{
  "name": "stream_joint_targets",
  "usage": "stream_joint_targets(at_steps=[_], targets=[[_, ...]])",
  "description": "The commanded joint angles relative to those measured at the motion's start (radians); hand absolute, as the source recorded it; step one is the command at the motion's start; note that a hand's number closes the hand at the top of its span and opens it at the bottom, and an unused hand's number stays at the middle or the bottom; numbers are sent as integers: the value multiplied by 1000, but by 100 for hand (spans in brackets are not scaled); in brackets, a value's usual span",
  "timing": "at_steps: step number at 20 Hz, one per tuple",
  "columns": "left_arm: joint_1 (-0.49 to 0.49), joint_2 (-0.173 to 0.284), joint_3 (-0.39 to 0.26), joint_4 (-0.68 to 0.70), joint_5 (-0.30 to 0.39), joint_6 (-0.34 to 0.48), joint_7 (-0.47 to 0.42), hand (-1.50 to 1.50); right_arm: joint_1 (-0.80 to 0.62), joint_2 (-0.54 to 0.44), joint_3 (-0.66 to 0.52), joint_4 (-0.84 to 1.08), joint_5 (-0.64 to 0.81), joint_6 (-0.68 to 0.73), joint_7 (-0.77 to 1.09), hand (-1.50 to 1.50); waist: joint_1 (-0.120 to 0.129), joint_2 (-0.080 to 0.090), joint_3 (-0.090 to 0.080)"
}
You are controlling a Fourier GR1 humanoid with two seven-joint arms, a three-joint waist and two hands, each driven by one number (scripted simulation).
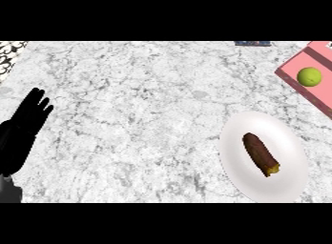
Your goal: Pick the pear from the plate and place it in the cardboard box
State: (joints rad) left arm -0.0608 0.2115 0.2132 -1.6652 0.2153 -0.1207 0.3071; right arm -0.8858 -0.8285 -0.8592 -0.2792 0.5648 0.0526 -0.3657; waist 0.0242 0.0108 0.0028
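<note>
A white plate (pixel 281 183) lies on the marble counter at the right. On it rests a long brown item with a yellowish lower end (pixel 260 153), not pear-shaped. A round green fruit (pixel 309 76) sits inside a pink open box (pixel 327 97) at the upper right corner, partly cut off by the view's edge. My left hand (pixel 17 133) rests at the far left, fingers straight and pointing up, holding nothing and far from plate and box. No right hand shows anywhere.
A patterned black-and-white tiled strip (pixel 0 59) runs along the upper left edge. A small dark object (pixel 253 43) pokes in at the counter's far edge. Bare marble (pixel 140 119) spreads between my left hand and the plate.
</note>
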Motion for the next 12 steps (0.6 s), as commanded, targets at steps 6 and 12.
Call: stream_joint_targets(at_steps=[6, 12], targets=[[6, -7, 0, 6, 2, -11, -14, 0, 107, -124, -11, 45, -57, 172, -114, -150, 5, 2, 1], [-55, -22, -23, 37, -24, 18, 0, 0, 150, -184, -29, 69, -77, 206, -155, -150, 9, 9, 3]])
